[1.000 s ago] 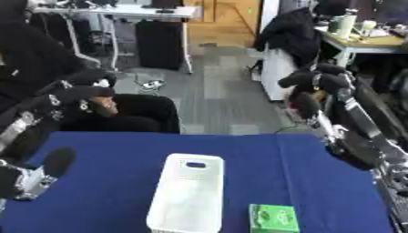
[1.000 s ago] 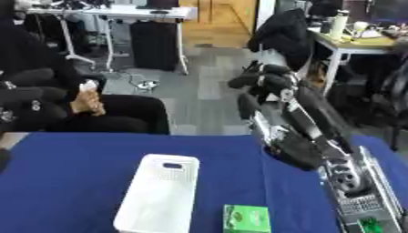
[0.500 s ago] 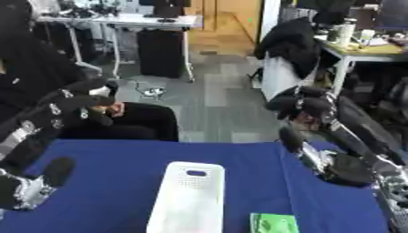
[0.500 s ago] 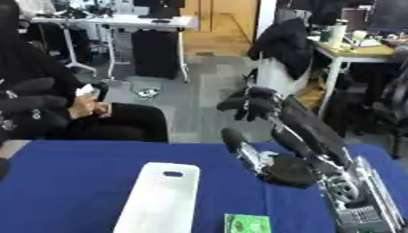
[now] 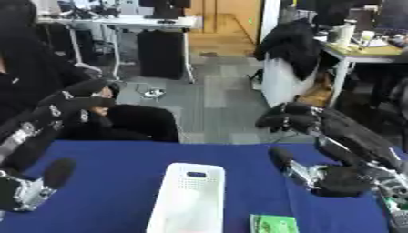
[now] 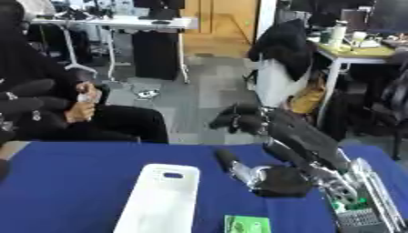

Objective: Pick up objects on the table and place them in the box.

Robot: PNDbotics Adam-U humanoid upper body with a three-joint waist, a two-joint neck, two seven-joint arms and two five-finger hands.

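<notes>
Fingers of the right hand [image 6: 275, 179] curl at the far end of the palm and hold nothing; its thumb juts toward the box. Fingers of the left hand [image 5: 48, 123] stretch out nearly straight, empty, high over the bench's left side.

Bench [image 5: 111, 182]: a flat top under blue cloth, carrying both task things.

Box [image 5: 187, 200]: a white, long, open-topped plastic bin with a handle slot at its far end, standing at mid-bench between the two hands. It looks stiff and light, so it may slide if nudged.

Packet [image 6: 245, 225]: a small, boxy, green thing lying at the near edge just right of the box, apart from it and cut off by the lower border. It is probably light, a small carton a few centimetres thick. Lying flat on cloth, it offers upright sides to hold from above; a pinch across its two long edges seems the best purchase. The right hand hangs nearest, above and beyond it.
</notes>
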